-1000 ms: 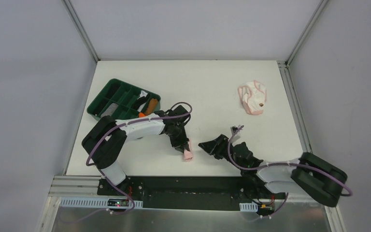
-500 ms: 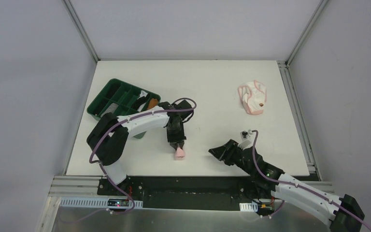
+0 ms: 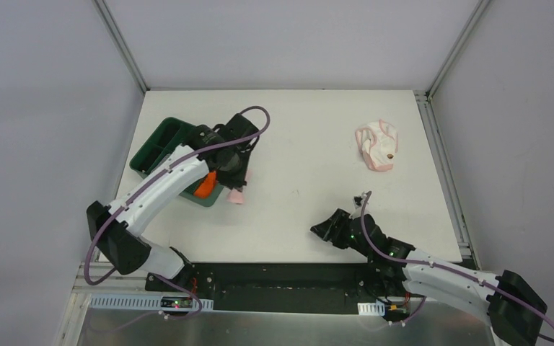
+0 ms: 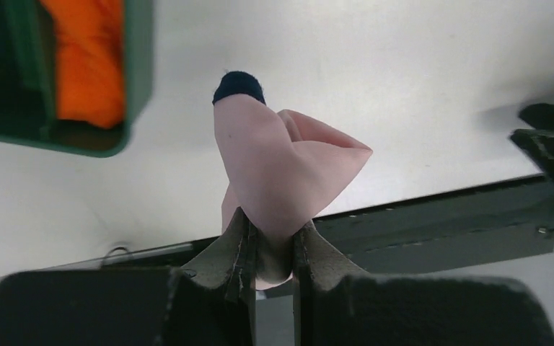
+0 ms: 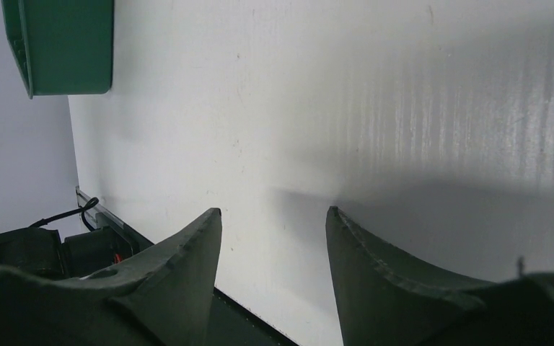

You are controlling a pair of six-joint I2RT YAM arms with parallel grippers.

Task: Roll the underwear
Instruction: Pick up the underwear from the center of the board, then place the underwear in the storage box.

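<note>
Within the last second the left pincer (image 4: 273, 241) has carried the rolled pink underwear (image 3: 236, 196) from the table's near edge to the green tray (image 3: 160, 140) by the left edge; stowing looks next. Its jaws clamp the roll, and the left arm stretches forward. The right pincer (image 3: 324, 229) hangs partly open and empty, low by the near edge. The paler underwear (image 3: 377, 146) lies unrolled toward the far right corner.
</note>
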